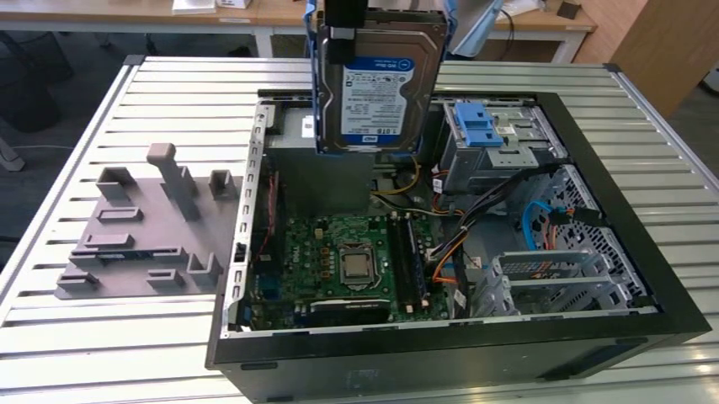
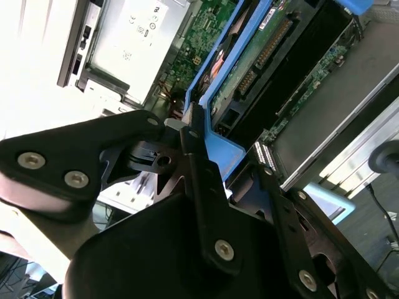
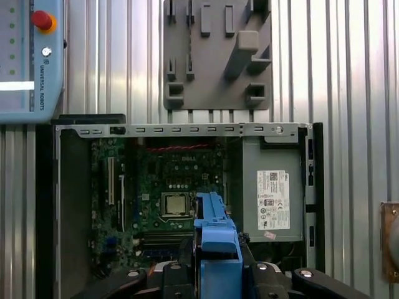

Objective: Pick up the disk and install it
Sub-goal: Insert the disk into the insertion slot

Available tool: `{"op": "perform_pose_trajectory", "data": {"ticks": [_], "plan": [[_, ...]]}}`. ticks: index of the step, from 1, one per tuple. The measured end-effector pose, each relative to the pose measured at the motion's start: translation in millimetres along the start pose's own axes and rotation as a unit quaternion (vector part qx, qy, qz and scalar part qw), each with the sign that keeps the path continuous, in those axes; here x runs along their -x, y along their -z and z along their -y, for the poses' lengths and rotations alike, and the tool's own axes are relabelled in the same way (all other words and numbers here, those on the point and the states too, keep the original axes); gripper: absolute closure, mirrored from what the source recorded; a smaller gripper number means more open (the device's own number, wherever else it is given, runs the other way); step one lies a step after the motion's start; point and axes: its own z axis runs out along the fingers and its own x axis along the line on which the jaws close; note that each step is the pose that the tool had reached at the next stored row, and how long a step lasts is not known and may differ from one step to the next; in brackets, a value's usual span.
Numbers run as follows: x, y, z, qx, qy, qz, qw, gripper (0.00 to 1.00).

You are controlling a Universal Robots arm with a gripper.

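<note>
The disk (image 1: pixel 376 76), a silver hard drive with a white-and-blue label and blue side rails, hangs upright above the back of the open computer case (image 1: pixel 629 244). My gripper (image 1: pixel 343 23) is shut on its upper end. Its black fingers (image 3: pixel 171 274) clamp the blue rail (image 3: pixel 216 240) in the first wrist view, with the case's motherboard (image 3: pixel 168 180) below. In the second wrist view the gripper (image 2: pixel 215 152) holds the same blue rail (image 2: pixel 215 87) alongside the drive's circuit board.
A drive cage with a blue latch (image 1: pixel 477 126) stands at the case's back, on the exterior view's right. A grey metal box with a white sticker (image 3: pixel 272 199) fills one corner. A grey fixture plate (image 1: pixel 146 236) lies on the slatted table beside the case. A pendant (image 3: pixel 31 56) rests nearby.
</note>
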Motion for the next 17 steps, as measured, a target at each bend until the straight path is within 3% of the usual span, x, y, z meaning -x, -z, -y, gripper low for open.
{"op": "perform_pose_trajectory", "data": {"ticks": [17], "plan": [[-7.2, -0.4, 23.2, -0.0001, 0.0, -0.0014, 1.0, 0.64]]}}
